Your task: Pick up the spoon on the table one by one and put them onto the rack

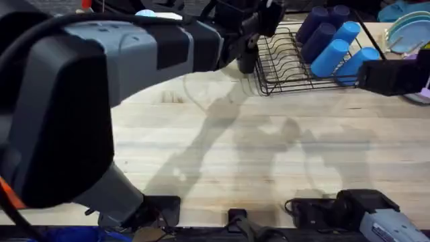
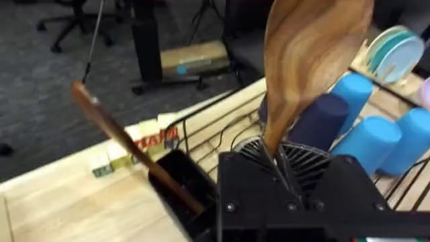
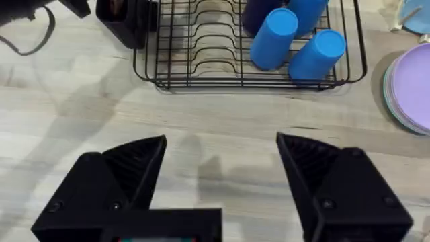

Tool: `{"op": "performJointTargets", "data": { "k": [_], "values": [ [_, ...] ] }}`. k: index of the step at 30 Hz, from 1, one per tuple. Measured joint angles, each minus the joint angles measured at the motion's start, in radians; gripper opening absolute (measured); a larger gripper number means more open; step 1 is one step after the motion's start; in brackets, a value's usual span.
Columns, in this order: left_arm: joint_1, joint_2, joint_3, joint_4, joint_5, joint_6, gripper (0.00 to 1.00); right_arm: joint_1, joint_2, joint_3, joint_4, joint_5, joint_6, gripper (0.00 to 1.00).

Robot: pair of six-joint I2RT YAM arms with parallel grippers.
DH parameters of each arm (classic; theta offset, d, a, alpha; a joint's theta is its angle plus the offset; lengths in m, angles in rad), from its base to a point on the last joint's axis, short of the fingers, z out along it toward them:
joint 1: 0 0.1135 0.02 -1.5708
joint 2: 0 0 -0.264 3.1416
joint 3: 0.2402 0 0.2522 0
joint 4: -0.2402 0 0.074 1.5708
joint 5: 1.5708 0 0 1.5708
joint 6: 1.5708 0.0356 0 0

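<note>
Left gripper (image 2: pixel 279 158) grips a brown wooden spoon (image 2: pixel 306 64), fingers closed on the neck, oval bowl standing upward in the left wrist view. Overhead view: left arm (image 1: pixel 80 87) sweeps large and dark from lower left across to upper centre, its end at the rack's left end. Second wooden spoon handle (image 2: pixel 127 144) leans out of the tall black utensil cup (image 2: pixel 185 181), slanting toward upper left of the left wrist view. Black wire rack (image 1: pixel 289 67) sits at upper centre-right of the overhead view on the light wooden table (image 1: pixel 235 154); blue cups (image 1: pixel 332 50) lie on its right part. Right gripper (image 3: pixel 222 168) hangs over bare tabletop near the rack, fingers spread wide, nothing between them. Purple plate (image 3: pixel 410 91) lies right of the rack, at the right edge of the right wrist view.
</note>
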Motion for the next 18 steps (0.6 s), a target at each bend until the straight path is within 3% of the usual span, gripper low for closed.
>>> {"op": "performJointTargets", "data": {
  "k": [18],
  "values": [
    [0.027, 0.000, 0.000, -0.279, 0.004, 0.000, 0.045, 0.000, 0.000, 0.000, 0.001, 0.000, 0.000, 0.995]
  ]
}}
